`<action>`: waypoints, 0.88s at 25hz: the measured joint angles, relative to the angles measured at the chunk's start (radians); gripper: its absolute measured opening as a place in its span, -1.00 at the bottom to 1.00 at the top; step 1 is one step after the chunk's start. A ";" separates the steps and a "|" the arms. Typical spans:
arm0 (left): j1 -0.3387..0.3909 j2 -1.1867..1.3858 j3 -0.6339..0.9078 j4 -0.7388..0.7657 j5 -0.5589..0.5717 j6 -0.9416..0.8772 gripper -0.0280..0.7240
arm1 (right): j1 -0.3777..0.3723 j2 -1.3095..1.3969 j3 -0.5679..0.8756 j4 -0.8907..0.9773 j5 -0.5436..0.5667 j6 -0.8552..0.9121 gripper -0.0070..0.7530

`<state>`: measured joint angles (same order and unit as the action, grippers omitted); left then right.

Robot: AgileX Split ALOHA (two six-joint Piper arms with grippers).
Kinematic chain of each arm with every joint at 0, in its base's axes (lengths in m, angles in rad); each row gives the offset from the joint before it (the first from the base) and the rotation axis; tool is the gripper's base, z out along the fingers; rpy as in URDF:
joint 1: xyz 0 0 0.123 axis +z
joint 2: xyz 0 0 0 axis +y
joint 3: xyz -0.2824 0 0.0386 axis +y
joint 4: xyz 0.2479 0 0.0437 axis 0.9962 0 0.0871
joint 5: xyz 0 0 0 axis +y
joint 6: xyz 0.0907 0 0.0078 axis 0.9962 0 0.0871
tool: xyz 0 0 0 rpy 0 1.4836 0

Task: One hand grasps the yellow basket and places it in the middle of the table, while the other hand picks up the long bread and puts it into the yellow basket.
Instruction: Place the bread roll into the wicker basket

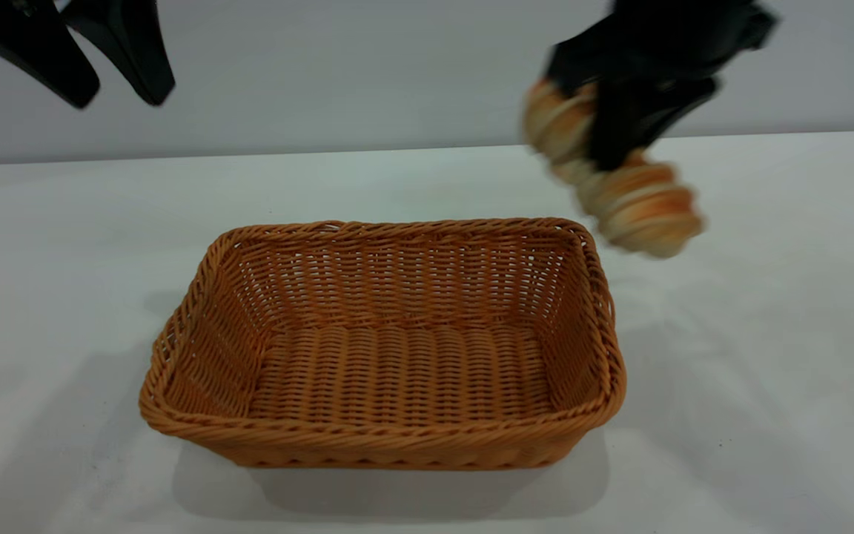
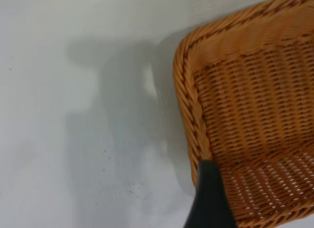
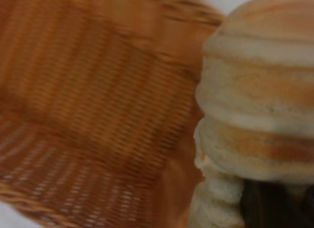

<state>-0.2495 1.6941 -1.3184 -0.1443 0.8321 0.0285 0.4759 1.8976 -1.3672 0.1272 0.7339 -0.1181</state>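
From the outside camera, I saw the yellow basket (image 1: pixel 382 348) sitting flat on the white table (image 1: pixel 768 334), roughly in the middle, with nothing inside it. Its long sides ran across my view and its braided rim was whole all the way round.

My right gripper (image 1: pixel 620 141) hung in the air above the table, beyond and to the right of the basket's far right corner. Its fingers were clamped across the middle of the long bread (image 1: pixel 612 174), which was off the table and tilted, one end high by the gripper, the other end lower and toward the camera. The bread was not yet over the basket's floor. The right wrist camera showed the ridged bread (image 3: pixel 260 120) close up, with the basket's woven wall and floor (image 3: pixel 98 100) below and beside it.

My left gripper (image 1: pixel 112 96) was raised high at the upper left, well apart from the basket, its two fingers spread and holding nothing. Its wrist camera showed one dark fingertip (image 2: pixel 211 198) in front of a basket corner (image 2: pixel 245 90).
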 joint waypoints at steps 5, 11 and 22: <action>0.000 -0.111 0.000 0.028 0.015 0.001 0.62 | 0.107 0.049 0.000 0.002 -0.076 -0.001 -0.83; 0.000 -0.254 0.000 0.037 0.064 0.001 0.62 | 0.166 0.141 0.000 0.006 -0.206 -0.004 -0.79; 0.000 -0.429 0.160 0.038 0.086 0.001 0.62 | 0.164 0.204 0.001 0.005 -0.249 -0.005 0.18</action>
<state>-0.2495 1.2651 -1.1580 -0.1063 0.9179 0.0293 0.6399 2.1015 -1.3663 0.1321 0.4851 -0.1234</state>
